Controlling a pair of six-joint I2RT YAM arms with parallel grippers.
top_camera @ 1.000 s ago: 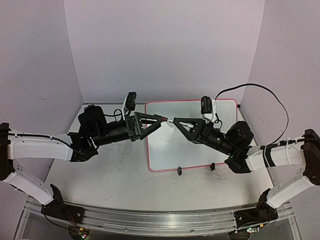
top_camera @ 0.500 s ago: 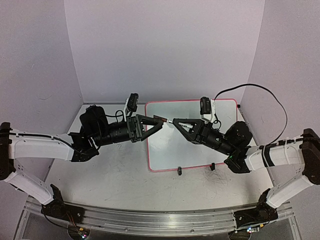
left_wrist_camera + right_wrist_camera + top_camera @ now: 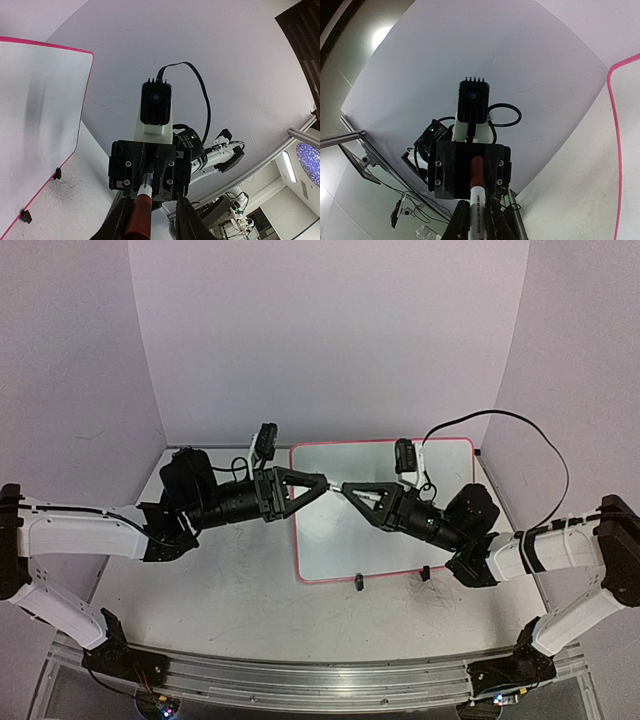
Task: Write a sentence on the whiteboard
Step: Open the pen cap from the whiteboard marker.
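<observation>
A: Where does the whiteboard [image 3: 345,545] lie?

B: Flat on the counter [image 3: 230,590], towards the back and a little right of the middle. Its pink frame runs all round, and the two black clip feet [image 3: 359,583] sit on its near edge.

A: And the arms?

B: Both reach in over it from the sides. The left pincer [image 3: 323,483] comes from the left, its tip just past the board's left edge. The right pincer [image 3: 347,488] comes from the right, over the far half of the board. The two tips point at each other and nearly meet, held up above the white surface rather than on it.

A: Anything between them?

B: A marker [image 3: 476,197] with a white barrel and a red cap. The right pincer is closed tight on the barrel. Its own camera shows the barrel clamped between its fingers, with the red end pointing into the other pincer.

A: So the left one has the cap?

B: In the left wrist view the cap sits between its fingers, one on each side. Whether they actually press on it, I cannot tell — a dark gap shows along one side.

A: And the board's face?

B: White, with a faint grey smear down it in the left wrist view — the pincers hang well clear of that patch.
</observation>
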